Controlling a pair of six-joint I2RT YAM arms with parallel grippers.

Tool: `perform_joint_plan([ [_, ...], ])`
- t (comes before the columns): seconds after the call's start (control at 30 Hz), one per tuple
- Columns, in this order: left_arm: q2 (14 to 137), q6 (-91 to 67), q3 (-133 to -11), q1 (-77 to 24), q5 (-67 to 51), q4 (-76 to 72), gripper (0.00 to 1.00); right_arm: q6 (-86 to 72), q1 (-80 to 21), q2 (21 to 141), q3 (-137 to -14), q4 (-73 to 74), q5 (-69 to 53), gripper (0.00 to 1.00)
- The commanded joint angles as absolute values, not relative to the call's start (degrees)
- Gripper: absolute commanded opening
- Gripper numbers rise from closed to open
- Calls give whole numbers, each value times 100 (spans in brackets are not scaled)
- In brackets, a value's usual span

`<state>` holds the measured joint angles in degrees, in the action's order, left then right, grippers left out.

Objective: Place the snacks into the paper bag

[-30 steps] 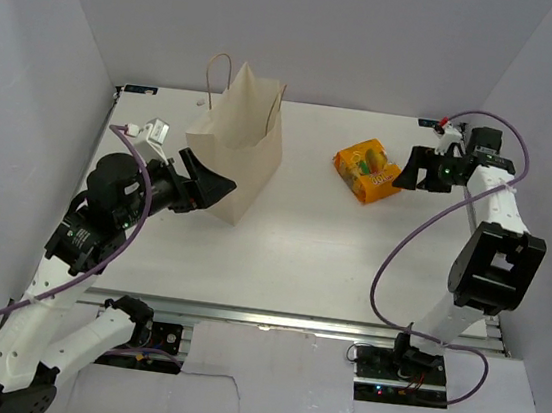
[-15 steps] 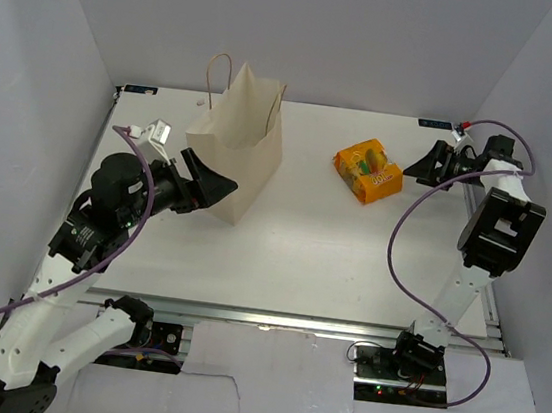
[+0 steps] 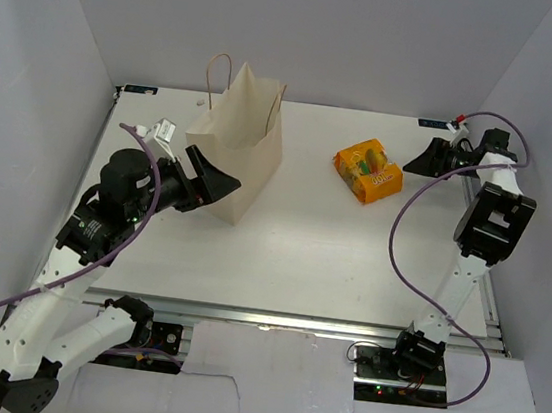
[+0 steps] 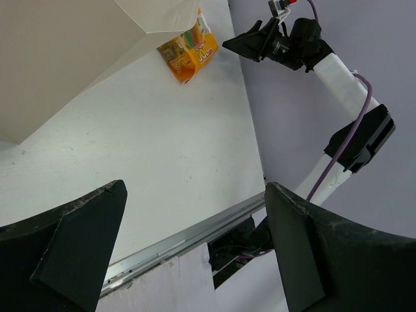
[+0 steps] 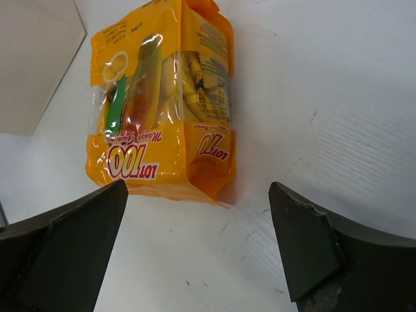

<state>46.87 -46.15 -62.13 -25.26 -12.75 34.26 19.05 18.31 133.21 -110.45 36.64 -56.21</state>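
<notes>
Looking from above, we see the right gripper (image 3: 417, 163) at the upper right of the frame. Its jaws are spread wide and hold nothing. In its wrist view the orange pack (image 5: 162, 110) lies just ahead of the fingers and does not touch them. The left gripper (image 3: 214, 181), at the left of the frame, is also spread wide and empty, with its tips close to the side of the paper bag (image 3: 248, 148). The bag stands upright on the white table (image 3: 301, 250), left of centre. The pack lies flat right of centre, well apart from the bag. Pale grey walls (image 3: 377, 38) close three sides. A purple cable (image 3: 396, 252) hangs along the right arm.
</notes>
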Motion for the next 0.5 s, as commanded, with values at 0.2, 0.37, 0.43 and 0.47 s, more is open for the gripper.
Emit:
perform_joint_plan([
  [0.2,4807,-4693,-6222,-2540,-1266,3357,98,2435,1406,13474,-11092,4096,-5801,80],
  [0.37,4773,-4711,-6240,-2540,-1266,3357,98,2408,1397,13535,-11022,4131,-5669,72],
  [0.43,4729,-4720,-6223,-2540,-1257,3366,98,2496,1397,13553,-11021,4253,-5660,66],
  [0.47,4720,-4728,-6214,-2540,-1266,3366,98,2531,1389,13561,-11021,4297,-5669,63],
])
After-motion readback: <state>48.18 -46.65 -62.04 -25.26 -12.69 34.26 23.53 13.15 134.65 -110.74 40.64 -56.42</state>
